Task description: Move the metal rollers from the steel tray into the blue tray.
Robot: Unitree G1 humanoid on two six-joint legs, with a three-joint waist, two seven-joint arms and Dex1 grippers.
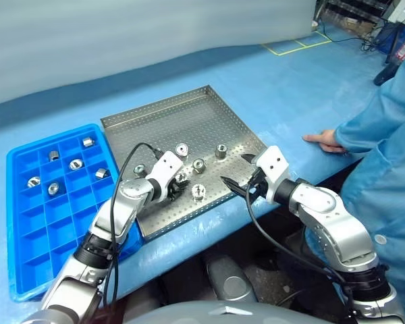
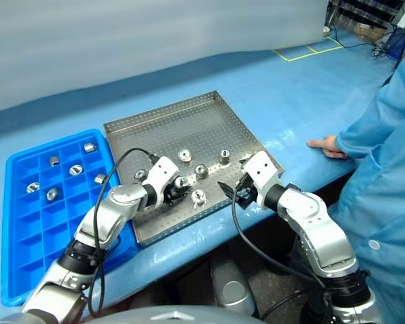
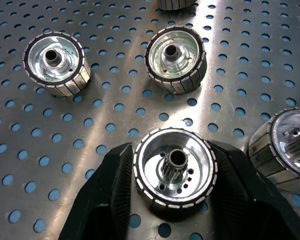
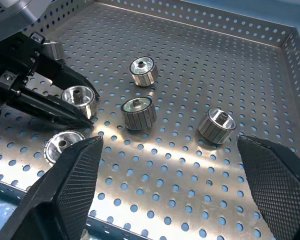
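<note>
meanwhile blue tray [image 1: 27, 270] holds six rollers [image 1: 75, 164]; steel tray [image 1: 155, 118] six.

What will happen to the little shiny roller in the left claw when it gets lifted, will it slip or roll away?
The metal roller is probably stiff and heavy for its size, since it looks like solid polished metal. It may slip a little, though the left claw is closing on its ribbed sides. It stands on its flat end now; tipped onto its round side, it would likely roll.
</note>
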